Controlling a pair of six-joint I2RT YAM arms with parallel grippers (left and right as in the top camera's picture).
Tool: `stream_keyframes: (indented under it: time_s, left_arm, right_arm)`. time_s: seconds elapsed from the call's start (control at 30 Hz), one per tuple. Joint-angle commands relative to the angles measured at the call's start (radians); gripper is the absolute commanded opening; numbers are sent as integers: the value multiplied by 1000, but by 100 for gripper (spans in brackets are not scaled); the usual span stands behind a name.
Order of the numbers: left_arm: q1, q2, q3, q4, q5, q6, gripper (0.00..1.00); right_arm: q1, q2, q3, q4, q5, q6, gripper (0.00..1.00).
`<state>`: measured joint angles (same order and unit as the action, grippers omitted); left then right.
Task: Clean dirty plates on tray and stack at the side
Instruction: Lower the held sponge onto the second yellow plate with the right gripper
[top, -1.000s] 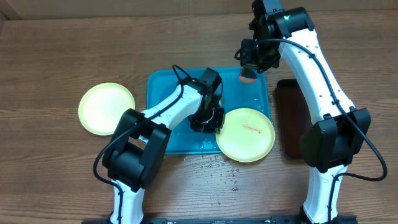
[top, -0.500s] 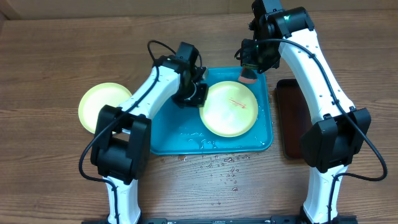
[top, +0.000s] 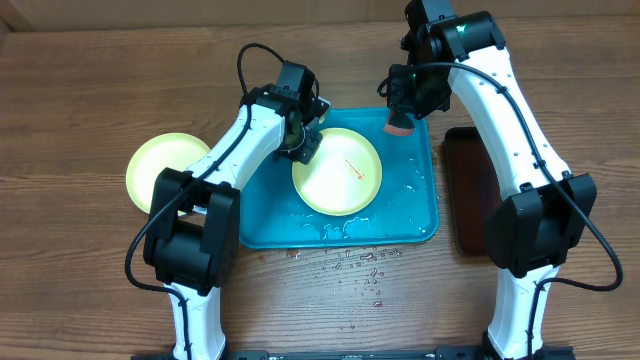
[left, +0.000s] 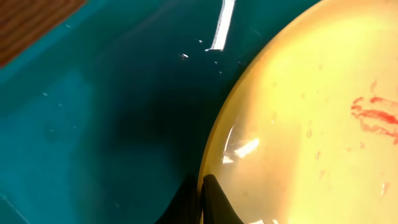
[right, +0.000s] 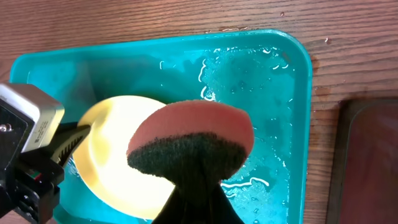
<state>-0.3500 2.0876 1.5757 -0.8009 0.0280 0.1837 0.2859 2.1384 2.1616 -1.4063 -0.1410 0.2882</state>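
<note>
Left of the tray (top: 265, 215), a pale yellow-green plate (top: 170, 172) lies alone on the worktop (top: 80, 270). No smear shows on it from overhead, so it looks like the start of the stack.

On the tray, towards its middle, a second plate (top: 337, 175) lies flat with a red smear (left: 373, 115) across it. By my reckoning this one has not yet been scrubbed. The left claw (top: 303, 147) is closed on its rim at the side nearer the tray's left edge.

Over the tray's far right corner the right claw (right: 193, 190) grips a sponge (right: 193, 134), held clear of the plate. Right of the tray sits a dark tray (top: 470, 190).

Only two plates are in view, so the job looks to be one done, one in hand. Wiping it and stacking it are left to do.
</note>
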Motion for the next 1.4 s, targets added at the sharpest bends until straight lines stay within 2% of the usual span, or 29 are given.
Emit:
stream_keyframes:
  time_s: [0.0, 0.17, 0.23, 0.33, 0.4, 0.43, 0.57, 0.7, 1.0, 1.13, 1.2, 1.37]
  left_arm:
    - [1, 13, 14, 4, -108, 56, 4]
    - [10, 13, 14, 6, -169, 55, 4]
    - [13, 13, 14, 3, -168, 12, 4]
    - [14, 12, 14, -14, -166, -84, 15]
    - [16, 12, 14, -44, -158, -161, 29]
    - [17, 12, 14, -63, -141, -186, 34]
    - [32, 12, 14, -158, 10, -288, 34]
    - [51, 12, 14, -190, 98, -349, 40]
    - [73, 12, 14, -249, 130, -429, 41]
    - [73, 12, 6, -263, 121, -470, 35]
    - [72, 12, -13, -261, 119, -480, 28]
    - [71, 12, -77, -232, 119, -494, 27]
  right_arm:
    - [1, -2, 10, 2, 6, 4, 4]
    - [1, -2, 10, 2, 6, 4, 4]
    - [1, -2, 10, 2, 6, 4, 4]
    - [1, -2, 10, 1, 6, 4, 4]
    - [1, -2, 10, 0, 6, 4, 4]
    - [1, -2, 10, 1, 6, 4, 4]
    - [1, -2, 10, 1, 6, 4, 4]
    - [1, -2, 10, 2, 6, 4, 4]
    - [1, -2, 10, 2, 6, 5, 4]
    - [1, -2, 10, 5, 6, 5, 4]
    - [1, -2, 10, 5, 6, 5, 4]
    - [1, -2, 10, 6, 6, 4, 4]
